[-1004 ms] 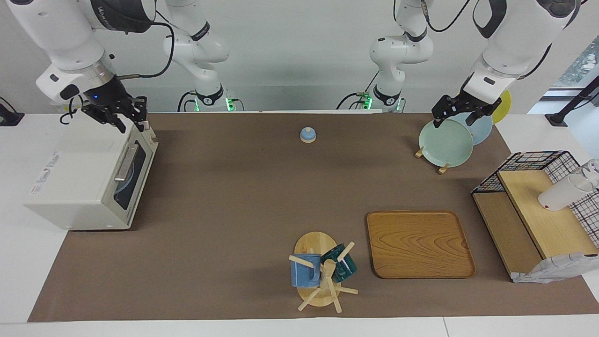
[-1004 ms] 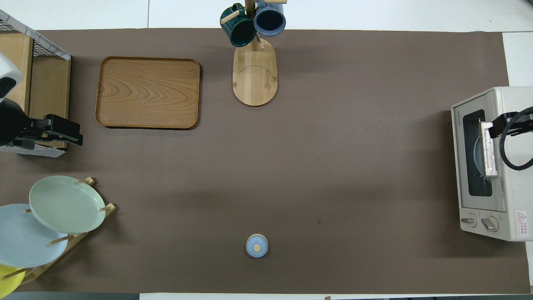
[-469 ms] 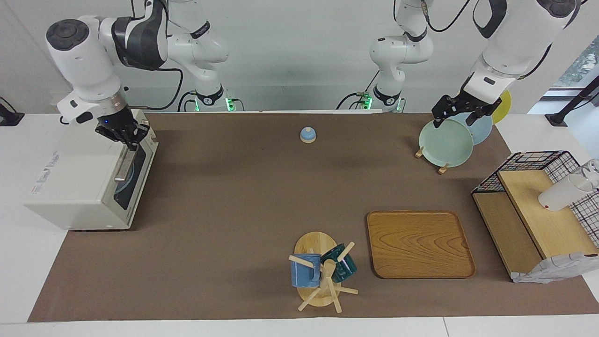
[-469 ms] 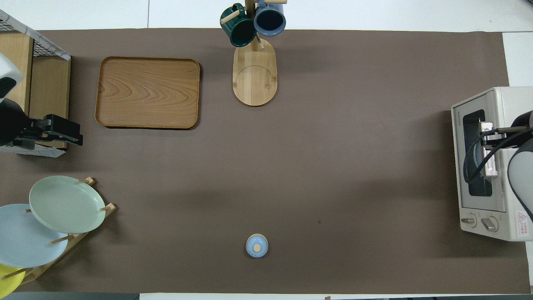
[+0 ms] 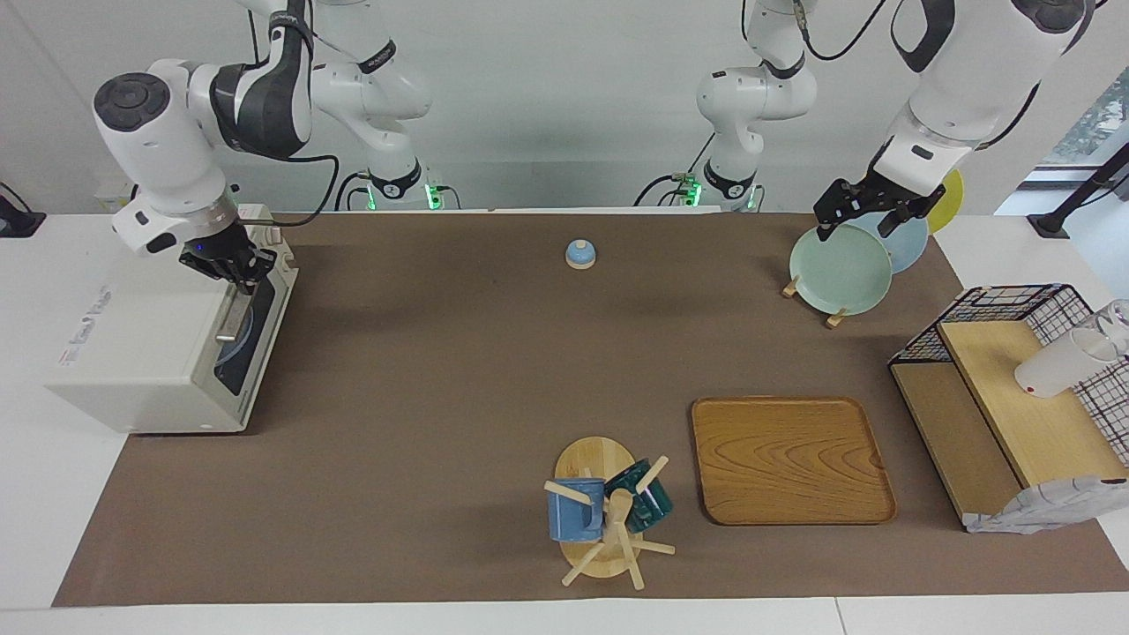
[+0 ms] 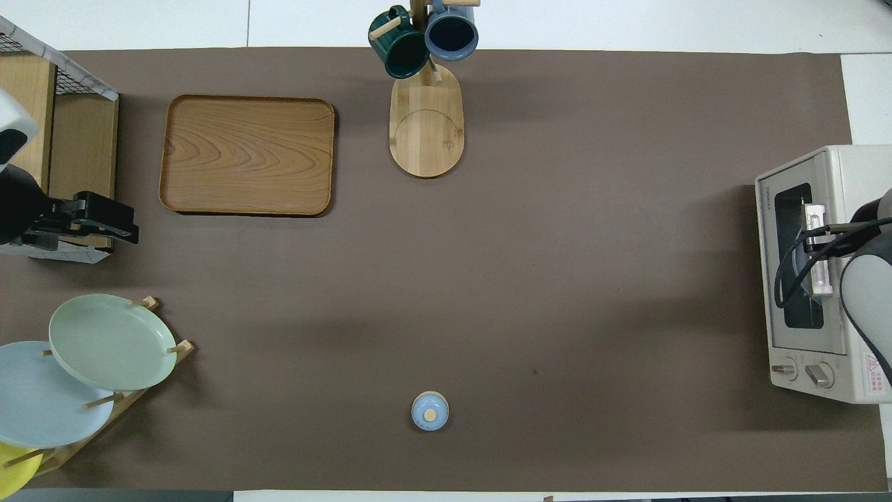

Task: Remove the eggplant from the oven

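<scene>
The off-white oven [image 5: 141, 353] stands at the right arm's end of the table, its glass door closed; it also shows in the overhead view [image 6: 836, 167]. Through the window only a pale blue plate [image 5: 238, 339] shows. The eggplant is hidden. My right gripper [image 5: 236, 269] is down at the top of the door, at the middle of the metal bar handle [image 5: 231, 317]; in the overhead view the right gripper [image 6: 822, 233] covers part of the handle [image 6: 821, 268]. My left gripper [image 5: 854, 231] waits open over the plate rack.
A plate rack [image 5: 842, 269] and a black wire shelf [image 5: 1014, 388] stand at the left arm's end. A wooden tray [image 5: 789, 459] and a mug tree [image 5: 609, 511] lie farther from the robots. A small blue knobbed lid [image 5: 579, 254] sits near the robots.
My right gripper came down from above the oven's top corner onto the door handle, and the arm swung in over the oven. The door has stayed closed. The left arm has not moved.
</scene>
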Controlling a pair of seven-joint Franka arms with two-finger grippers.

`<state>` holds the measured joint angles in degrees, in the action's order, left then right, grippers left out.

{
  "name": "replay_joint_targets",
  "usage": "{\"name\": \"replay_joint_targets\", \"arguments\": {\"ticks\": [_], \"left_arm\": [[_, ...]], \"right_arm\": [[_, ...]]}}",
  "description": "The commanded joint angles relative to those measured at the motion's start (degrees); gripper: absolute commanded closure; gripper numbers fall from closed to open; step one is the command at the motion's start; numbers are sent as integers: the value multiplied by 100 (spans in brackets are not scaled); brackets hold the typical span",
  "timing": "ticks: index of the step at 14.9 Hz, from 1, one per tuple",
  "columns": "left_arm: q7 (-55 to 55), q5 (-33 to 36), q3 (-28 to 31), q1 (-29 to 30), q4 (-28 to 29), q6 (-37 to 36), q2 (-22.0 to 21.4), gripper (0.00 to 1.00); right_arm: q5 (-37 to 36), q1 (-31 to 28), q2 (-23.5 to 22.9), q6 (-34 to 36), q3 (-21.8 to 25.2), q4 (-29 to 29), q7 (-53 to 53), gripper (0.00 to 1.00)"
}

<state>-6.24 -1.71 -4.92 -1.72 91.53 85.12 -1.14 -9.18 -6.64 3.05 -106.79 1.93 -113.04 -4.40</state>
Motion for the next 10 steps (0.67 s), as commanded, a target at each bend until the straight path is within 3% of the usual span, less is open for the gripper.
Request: {"name": "replay_joint_targets", "arguments": {"ticks": [1, 10], "left_arm": [[70, -40, -35, 85, 40, 40, -35, 0], [70, -40, -35, 85, 40, 40, -35, 0]], "right_arm": [[-172, -145, 12, -245, -61, -210, -183, 100], [-93, -57, -32, -490, -87, -394, -307, 100]]}}
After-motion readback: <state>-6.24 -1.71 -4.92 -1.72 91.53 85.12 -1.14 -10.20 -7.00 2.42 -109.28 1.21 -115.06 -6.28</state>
